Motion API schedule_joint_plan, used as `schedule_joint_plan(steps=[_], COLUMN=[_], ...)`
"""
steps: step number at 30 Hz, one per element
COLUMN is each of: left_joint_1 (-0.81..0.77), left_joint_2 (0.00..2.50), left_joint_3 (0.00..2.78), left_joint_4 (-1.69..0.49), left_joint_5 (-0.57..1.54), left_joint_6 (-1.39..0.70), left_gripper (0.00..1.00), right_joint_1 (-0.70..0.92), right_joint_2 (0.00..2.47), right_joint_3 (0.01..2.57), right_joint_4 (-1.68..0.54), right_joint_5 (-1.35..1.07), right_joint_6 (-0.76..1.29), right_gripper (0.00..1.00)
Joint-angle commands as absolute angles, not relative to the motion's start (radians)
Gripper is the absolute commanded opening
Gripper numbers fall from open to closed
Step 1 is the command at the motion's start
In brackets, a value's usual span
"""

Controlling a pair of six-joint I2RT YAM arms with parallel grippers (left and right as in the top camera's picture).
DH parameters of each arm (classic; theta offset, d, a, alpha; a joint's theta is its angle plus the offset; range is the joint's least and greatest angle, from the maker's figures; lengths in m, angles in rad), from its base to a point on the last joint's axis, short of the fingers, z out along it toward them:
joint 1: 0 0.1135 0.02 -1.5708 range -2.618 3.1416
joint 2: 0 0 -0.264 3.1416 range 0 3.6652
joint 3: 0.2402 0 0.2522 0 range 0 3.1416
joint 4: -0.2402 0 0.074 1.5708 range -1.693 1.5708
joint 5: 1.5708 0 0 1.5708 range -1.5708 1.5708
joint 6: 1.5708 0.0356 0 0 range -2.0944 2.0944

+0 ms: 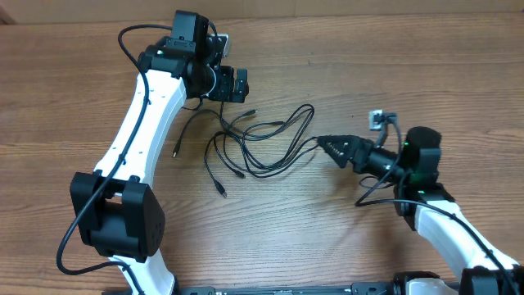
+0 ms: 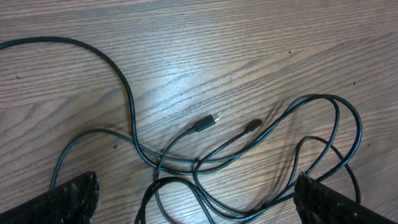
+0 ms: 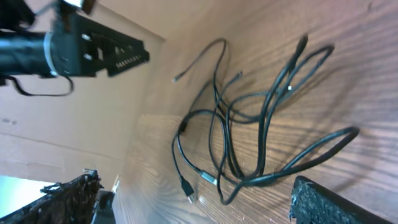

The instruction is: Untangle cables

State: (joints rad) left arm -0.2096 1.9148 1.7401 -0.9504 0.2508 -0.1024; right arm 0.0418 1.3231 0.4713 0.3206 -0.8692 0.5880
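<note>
The cables (image 1: 262,143) are thin black cords lying in loose overlapping loops on the wooden table, with plug ends spread to the left and front. My left gripper (image 1: 232,84) is open just above the far end of the cords; its view shows two small plug ends (image 2: 205,124) and loops (image 2: 323,137) between the fingers. My right gripper (image 1: 334,147) is open at the right edge of the loops, empty. Its view shows the loops (image 3: 261,112) and a plug with a silvery end (image 3: 208,178) near the fingers.
The wooden table (image 1: 327,238) fills most of the view. A small grey connector (image 1: 378,119) sits near the right arm. Thicker black wires run along both arms. The left arm's base (image 1: 188,289) stands front left.
</note>
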Motion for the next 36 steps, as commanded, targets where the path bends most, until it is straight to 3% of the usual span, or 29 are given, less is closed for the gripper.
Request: schedule_joint_plan(steps=[1,13,20,27,36], left_joint_1=[-0.213,-0.213,-0.213,-0.213,-0.213], left_joint_2=[1.897,1.897,1.897,1.897,1.897], left_joint_3=[1.75,1.75,1.75,1.75,1.75], left_joint_4=[-0.953,-0.953,-0.953,-0.953,-0.953], left_joint_5=[0.252,0.252,0.252,0.252,0.252], left_joint_6=[-0.112,-0.112,-0.112,-0.112,-0.112], left_gripper=[1.0,0.99,1.0,1.0,1.0], right_joint_1=[0.078,0.178,0.19,0.191,0.191], right_joint_2=[1.336,1.343,1.441,1.563,1.568], right_joint_3=[0.511,0.511,0.512,0.513,0.598], right_joint_4=[0.329,0.467,0.519,0.732,0.533], right_joint_5=[-0.779,-0.527,-0.524,-0.522,-0.428], right_joint_6=[0.601,0.567,0.566,0.633,0.624], right_gripper=[0.97,0.98,0.98,0.98,0.98])
